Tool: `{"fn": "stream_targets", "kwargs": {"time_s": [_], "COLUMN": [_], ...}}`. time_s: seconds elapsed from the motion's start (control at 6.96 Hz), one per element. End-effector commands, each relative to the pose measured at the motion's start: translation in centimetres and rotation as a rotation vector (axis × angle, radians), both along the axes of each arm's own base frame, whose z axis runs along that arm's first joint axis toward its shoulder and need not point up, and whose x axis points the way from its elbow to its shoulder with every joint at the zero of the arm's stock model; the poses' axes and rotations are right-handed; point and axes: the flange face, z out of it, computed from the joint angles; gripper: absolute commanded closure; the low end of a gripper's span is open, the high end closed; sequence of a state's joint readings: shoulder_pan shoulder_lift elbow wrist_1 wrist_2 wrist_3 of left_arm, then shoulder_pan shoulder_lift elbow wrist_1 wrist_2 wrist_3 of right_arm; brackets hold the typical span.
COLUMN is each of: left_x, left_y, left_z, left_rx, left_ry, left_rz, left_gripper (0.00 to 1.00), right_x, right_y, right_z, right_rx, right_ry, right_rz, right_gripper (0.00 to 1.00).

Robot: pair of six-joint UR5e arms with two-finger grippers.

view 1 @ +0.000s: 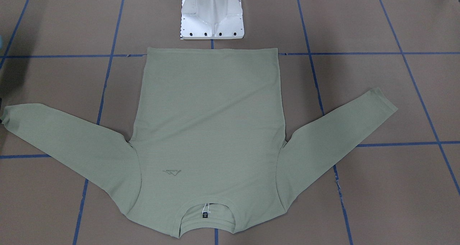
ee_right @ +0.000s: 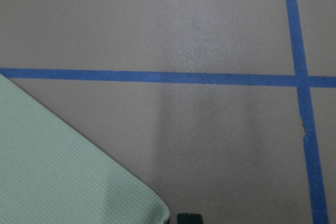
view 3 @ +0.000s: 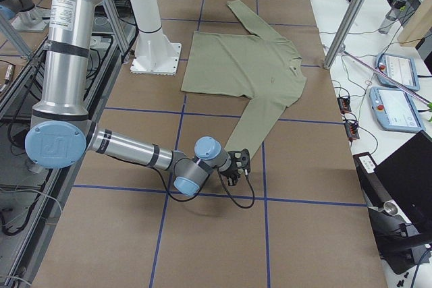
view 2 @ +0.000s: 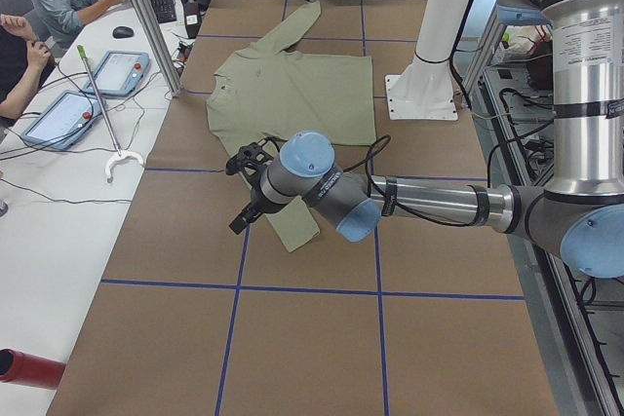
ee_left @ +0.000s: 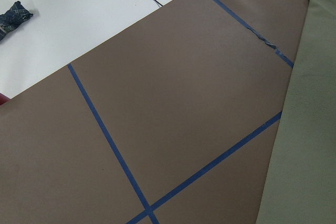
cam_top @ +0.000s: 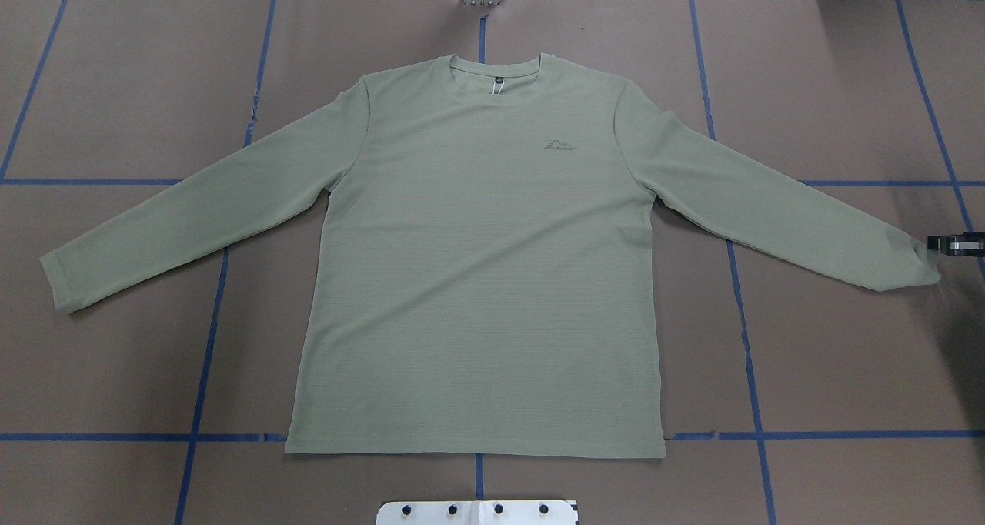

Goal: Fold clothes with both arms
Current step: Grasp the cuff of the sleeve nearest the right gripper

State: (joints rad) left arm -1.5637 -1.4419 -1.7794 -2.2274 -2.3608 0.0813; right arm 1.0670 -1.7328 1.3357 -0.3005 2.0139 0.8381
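- Sage-green long-sleeved knit shirt (cam_top: 477,263) lies flat, logo up, on the brown blue-taped surface (cam_top: 115,371), with its sleeves spread and its neckline far.
- Black right gripper (cam_top: 940,243) sits just beside the right-hand cuff.
- Black left gripper (view 2: 238,219) hangs near the left-hand cuff.
- The left gripper's jaws can't be read: spread or pressed together, I cannot tell; the right gripper's are pressed together.

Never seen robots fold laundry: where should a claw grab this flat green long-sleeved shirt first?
Probably a sleeve cuff of the pale green long-sleeved knit shirt, approached from beyond its end: the sleeves lie flat and spread, cuffs outermost, the right claw beside one.
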Motion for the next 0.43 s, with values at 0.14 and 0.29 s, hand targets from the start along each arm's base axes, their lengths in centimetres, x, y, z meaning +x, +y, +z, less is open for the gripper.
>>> {"fn": "stream_targets", "kwargs": {"time_s": [0.14,0.29], "left_x": [0.0,0.0], "left_y": [0.1,0.2], "left_z": [0.1,0.2], "left_rx": [0.0,-0.003], "left_ry": [-0.001,-0.001], "left_rz": [0.001,0.001], "left_gripper": [0.0,0.0], "right_x": [0.7,0.9], "right_y": [-2.3,-2.9], "right_z": [-8.1,-12.7], "right_rx": [-0.058,-0.092], "right_ry": [0.013,0.032], "right_rz": [0.026,0.038], "right_gripper": [1.0,1.0]}}
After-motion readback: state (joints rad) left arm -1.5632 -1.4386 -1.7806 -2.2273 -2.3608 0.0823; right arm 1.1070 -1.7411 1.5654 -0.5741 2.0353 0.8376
